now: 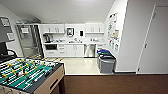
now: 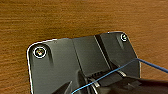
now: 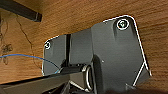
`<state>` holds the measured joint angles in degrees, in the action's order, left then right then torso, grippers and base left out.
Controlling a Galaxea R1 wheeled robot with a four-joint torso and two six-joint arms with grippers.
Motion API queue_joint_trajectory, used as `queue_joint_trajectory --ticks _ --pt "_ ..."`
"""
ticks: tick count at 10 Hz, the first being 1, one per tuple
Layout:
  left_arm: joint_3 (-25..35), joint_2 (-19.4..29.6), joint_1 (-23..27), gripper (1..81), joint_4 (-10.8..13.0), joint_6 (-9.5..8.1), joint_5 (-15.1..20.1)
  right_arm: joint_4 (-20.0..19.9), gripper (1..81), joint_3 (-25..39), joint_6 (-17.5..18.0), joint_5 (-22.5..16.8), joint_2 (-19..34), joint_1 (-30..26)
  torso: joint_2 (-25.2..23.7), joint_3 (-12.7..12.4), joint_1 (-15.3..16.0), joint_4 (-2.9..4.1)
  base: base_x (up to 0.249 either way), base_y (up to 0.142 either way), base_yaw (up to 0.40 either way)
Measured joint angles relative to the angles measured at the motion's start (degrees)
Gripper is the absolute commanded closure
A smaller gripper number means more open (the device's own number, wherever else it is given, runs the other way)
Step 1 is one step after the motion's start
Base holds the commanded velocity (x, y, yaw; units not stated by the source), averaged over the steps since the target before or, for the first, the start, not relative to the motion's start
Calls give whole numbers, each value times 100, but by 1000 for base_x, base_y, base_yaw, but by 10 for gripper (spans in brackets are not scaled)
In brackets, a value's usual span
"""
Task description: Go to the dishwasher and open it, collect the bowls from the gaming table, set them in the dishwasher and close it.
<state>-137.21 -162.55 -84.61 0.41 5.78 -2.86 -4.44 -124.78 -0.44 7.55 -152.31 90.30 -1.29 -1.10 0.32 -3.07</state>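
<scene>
Kitchenette cabinets [image 1: 72,50] are running along the far wall of the room in the head view, white, with upper cupboards [image 1: 53,28] hanging above the counter. These cabinets are serving as the landmark for everything else.

Nearer the camera than the cabinets and off to the left, a table-football table [image 1: 27,75] is taking up the lower corner, its green field crossed by rods carrying yellow and dark figures. Brown carpet [image 1: 112,85] is lying in front, giving way to a pale shiny floor [image 1: 80,65] that is stretching up to the cabinets.

To the right of the cabinets, a white wall [image 1: 132,37] is jutting forward, with papers [image 1: 113,31] pinned on its side face. At the foot of that wall, a grey bin [image 1: 107,64] is standing with a blue-lidded bin [image 1: 103,52] just behind it.

The dishwasher [image 1: 89,50] is sitting in the cabinet run itself, at its right end under the counter, its steel front closed.

A small dark oven [image 1: 51,46] is set into the left end of the same run, and a kettle-like dark appliance [image 1: 47,38] is standing on the counter above it.

In both wrist views, dark robot plates are hanging over a brown wood-grain surface, with a thin blue cable [image 2: 112,72] crossing the left one. Whether either gripper's fingers are parted or closed, or holding anything, I cannot tell.
</scene>
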Motion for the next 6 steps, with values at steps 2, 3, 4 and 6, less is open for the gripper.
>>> queue_joint_trajectory --ticks 2,3,4,6 --pt "0 0 0 10 0 0 0 0 10 0 0 -2 -12 0 0 0 -2 0 139 0 0" --pt "0 1 0 10 0 0 0 0 10 -2 0 -2 -9 -2 0 0 0 0 139 0 0" --pt "0 0 0 10 0 0 0 0 10 -2 0 -5 -11 2 0 0 0 0 139 0 0" --pt "-15 1 -6 10 0 0 2 0 10 -20 0 -6 -11 5 -2 0 -5 0 160 0 0"
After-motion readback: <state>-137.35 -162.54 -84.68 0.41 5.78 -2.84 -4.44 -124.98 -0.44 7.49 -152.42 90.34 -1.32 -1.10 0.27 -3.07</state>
